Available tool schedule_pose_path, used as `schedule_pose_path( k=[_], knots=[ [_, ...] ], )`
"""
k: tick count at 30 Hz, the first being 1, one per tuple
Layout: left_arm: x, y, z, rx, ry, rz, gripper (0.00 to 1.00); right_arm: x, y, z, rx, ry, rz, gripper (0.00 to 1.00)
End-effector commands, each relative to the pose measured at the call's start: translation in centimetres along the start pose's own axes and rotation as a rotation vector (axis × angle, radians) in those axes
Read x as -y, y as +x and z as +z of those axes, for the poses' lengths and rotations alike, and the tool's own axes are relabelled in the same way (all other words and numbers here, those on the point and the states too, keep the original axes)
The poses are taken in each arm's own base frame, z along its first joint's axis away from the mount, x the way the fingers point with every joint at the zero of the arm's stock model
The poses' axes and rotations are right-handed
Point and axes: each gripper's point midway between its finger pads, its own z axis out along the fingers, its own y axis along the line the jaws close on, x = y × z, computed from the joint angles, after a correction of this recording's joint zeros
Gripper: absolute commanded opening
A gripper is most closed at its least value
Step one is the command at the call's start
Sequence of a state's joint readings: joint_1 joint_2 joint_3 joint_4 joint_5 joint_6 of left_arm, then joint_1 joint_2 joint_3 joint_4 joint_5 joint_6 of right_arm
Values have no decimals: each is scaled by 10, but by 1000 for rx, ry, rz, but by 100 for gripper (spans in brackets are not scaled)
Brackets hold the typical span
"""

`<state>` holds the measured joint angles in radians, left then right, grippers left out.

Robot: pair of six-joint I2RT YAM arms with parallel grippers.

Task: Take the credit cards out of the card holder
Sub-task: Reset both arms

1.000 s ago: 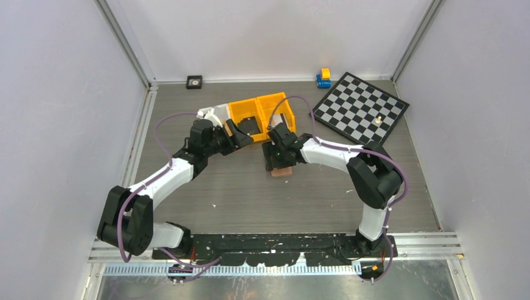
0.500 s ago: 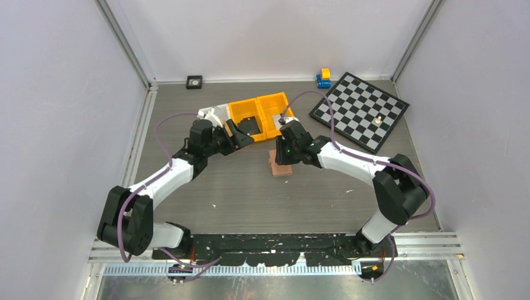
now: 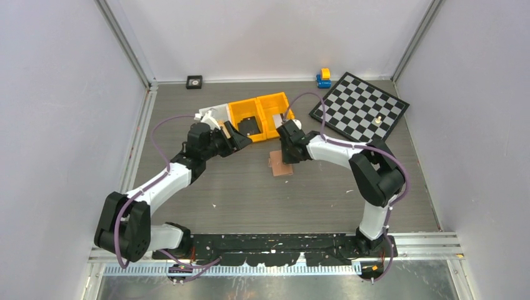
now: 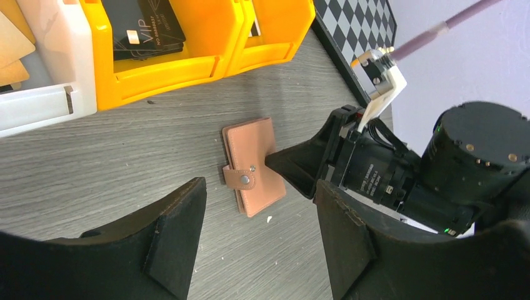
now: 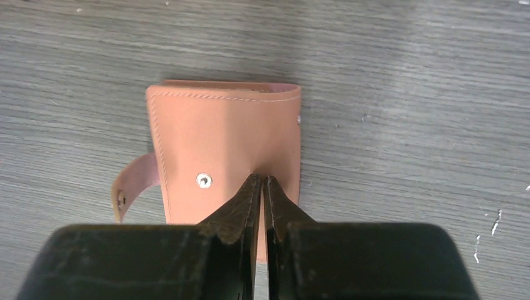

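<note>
The right gripper (image 5: 262, 180) has its jaws pressed almost together with nothing between them; its tips sit on the top of the card holder (image 5: 219, 137), near one side edge. The left gripper (image 4: 259, 186) hangs wide apart and holds nothing; it waits just beside. The card holder lies flat and folded on the table (image 5: 406, 75); its snap tab (image 5: 128, 184) sticks out loose at the side; no credit cards show in it. I think the step is opening the holder; next the tips need to get under the top flap and lift it, while the other arm keeps the holder from sliding; it is thin and light, so it may skid. The table is grey wood with small white marks; orange bins (image 4: 175, 65) stand behind; a chessboard (image 3: 361, 111) lies far right; plain white walls (image 3: 269, 31) stand all round.
</note>
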<state>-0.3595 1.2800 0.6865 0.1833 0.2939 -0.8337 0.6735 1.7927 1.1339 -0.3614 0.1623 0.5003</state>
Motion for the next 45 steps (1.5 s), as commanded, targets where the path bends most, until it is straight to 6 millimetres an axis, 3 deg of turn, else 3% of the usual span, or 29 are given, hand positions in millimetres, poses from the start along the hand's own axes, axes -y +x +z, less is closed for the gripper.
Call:
schedule_pose_path(
  k=[1,7,11,13,14,15,22,24,26,27,29,35,41,45],
  knots=[
    [14,-18,-5,76,49,30,67,2,0,12,-49,26,16,11],
    [11,-24,-11,115,28,60,70,10,-25,-21,105,22,34,10],
    [10,-40,-32,220,-5,182,75,22,-50,-54,276,32,64,14],
    [10,-45,-42,259,-12,250,87,31,-60,-71,364,52,75,18],
    [9,-47,-46,275,-19,276,97,37,-67,-83,427,56,93,20],
    [7,-50,-50,292,-34,299,99,43,-72,-91,483,65,106,21],
    [-17,-60,-65,373,-150,449,100,114,-82,-129,651,294,161,37],
    [-30,-62,-67,394,-208,489,100,133,-80,-132,654,399,116,43],
    [-45,-61,-68,397,-267,539,100,155,-78,-136,673,517,112,79],
    [-51,-64,-69,408,-296,558,100,164,-77,-135,669,550,94,85],
    [-66,-61,-68,404,-344,601,100,184,-73,-135,648,595,100,89],
    [-101,-60,-61,382,-471,692,100,203,-56,-115,722,509,60,93],
    [-110,-70,-69,405,-542,722,100,236,-49,-100,821,570,155,92],
    [-115,-75,-76,446,-567,746,100,238,-57,-87,834,539,156,92]
  ],
)
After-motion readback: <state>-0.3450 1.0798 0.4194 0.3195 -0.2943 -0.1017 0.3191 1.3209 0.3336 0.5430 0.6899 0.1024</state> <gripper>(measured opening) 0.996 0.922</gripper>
